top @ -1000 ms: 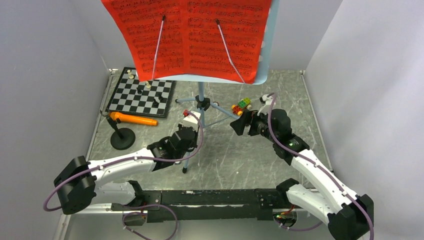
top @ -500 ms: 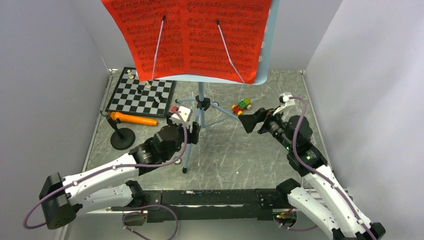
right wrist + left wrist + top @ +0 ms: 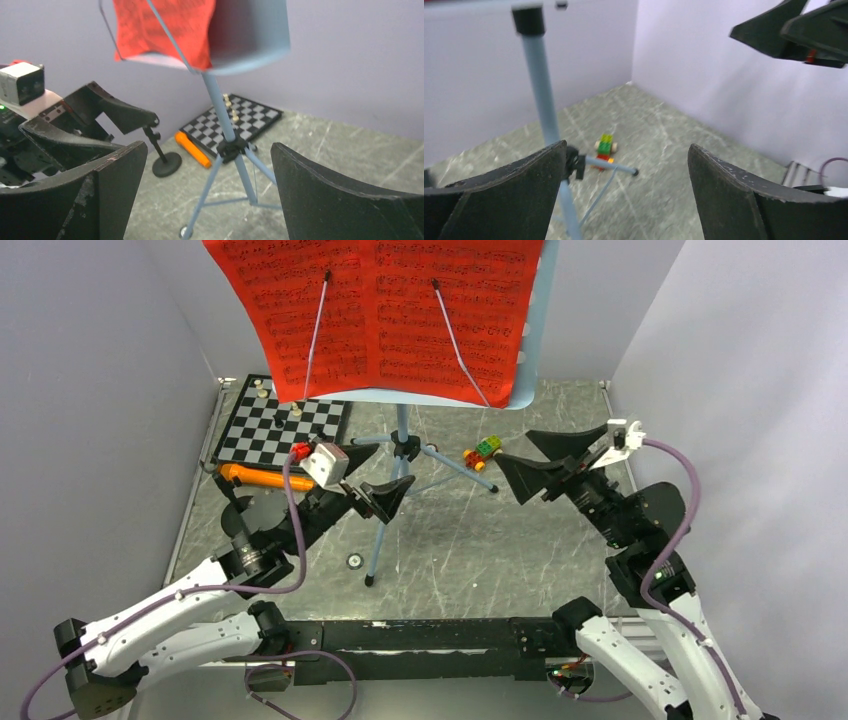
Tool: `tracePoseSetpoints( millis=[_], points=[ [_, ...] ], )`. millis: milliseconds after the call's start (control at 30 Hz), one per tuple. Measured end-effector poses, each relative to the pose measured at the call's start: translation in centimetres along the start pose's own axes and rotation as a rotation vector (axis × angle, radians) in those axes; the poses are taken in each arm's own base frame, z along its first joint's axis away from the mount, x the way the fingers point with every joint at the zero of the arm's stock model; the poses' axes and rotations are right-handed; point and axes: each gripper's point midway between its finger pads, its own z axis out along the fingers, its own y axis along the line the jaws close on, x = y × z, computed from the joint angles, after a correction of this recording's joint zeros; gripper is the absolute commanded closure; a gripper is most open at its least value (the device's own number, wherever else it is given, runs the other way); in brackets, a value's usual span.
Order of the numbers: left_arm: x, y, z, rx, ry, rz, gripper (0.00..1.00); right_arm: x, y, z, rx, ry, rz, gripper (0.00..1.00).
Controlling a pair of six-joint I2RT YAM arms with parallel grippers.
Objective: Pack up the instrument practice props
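Matt red sheet-music pages [image 3: 380, 310]; smooth blue music stand [image 3: 400, 430]; marbled grey table [image 3: 500, 550].

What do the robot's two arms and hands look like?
The left arm and right arm have white shells with black joints, and a purple cable loops along each. The left hand and right hand each carry two broad, black, wedge-shaped fingers and a small white camera block.

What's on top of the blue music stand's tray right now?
Red sheet-music pages rest on the music stand, pinned by two thin wire arms. They cover nearly all its tray; only its right edge and bottom lip show.
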Motion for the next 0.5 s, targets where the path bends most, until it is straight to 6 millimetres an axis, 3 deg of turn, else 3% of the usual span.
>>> tracePoseSetpoints(
  millis=[233,500],
  points=[
    [-4.8,-2.8,0.5,0.139,-0.096,-0.019,0.06,-5.7,2.3,0.7,-0.051,-0.116,-0.004,0.04],
    [-10.0,-4.4,1.4,0.202,-0.19,-0.032,0.08,-7.1,1.9,2.6,-0.033,-0.163,0.054,0.09]
  ],
)
